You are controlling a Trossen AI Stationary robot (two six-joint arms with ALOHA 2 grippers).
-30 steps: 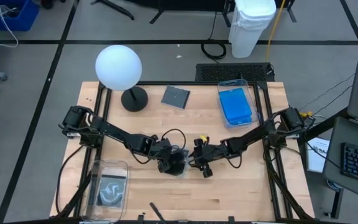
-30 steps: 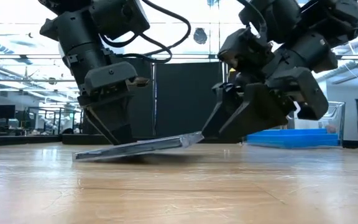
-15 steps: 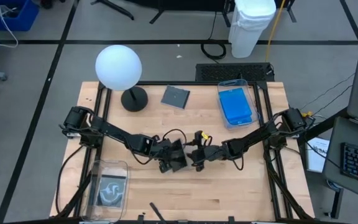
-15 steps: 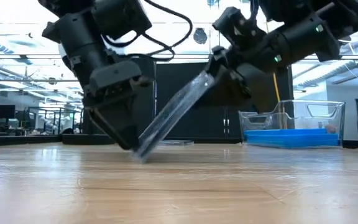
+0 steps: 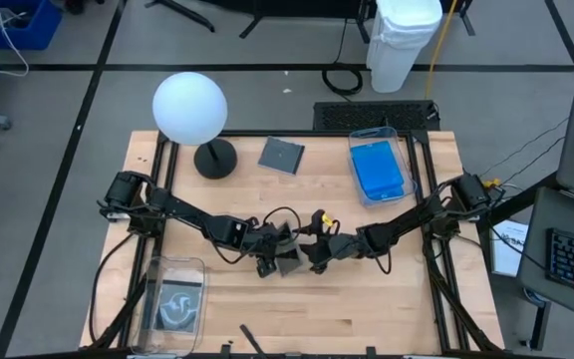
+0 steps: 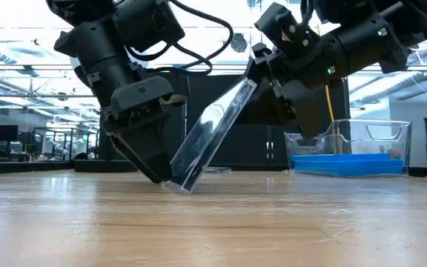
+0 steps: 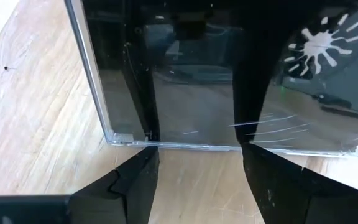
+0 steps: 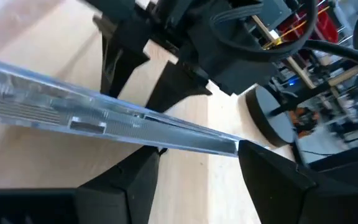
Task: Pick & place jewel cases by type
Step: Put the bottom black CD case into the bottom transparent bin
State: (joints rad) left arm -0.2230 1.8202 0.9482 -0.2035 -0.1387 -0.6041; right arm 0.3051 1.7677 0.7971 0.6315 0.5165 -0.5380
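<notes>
A dark jewel case with a clear lid stands steeply tilted at the table's middle, between my two grippers. My left gripper is open, low at the case's bottom edge. My right gripper is open, up at the case's raised edge. Another dark case lies flat near the far edge. Blue cases lie in a clear bin. My left gripper's spread fingertips stand on the table against the case's bottom edge, which rests on the wood. My right gripper's open fingers come from the table's right, under the raised edge; the tilted case leans on them.
A white globe lamp on a black base stands at the far left. A second clear bin sits at the near left corner with something dark inside. Bare wood lies along the near edge and near right.
The case has tipped from almost flat to steeply tilted. Its right edge rose while its left edge stayed on the table against my left gripper's fingers. My right gripper went up and toward the table's left, carrying that edge.
</notes>
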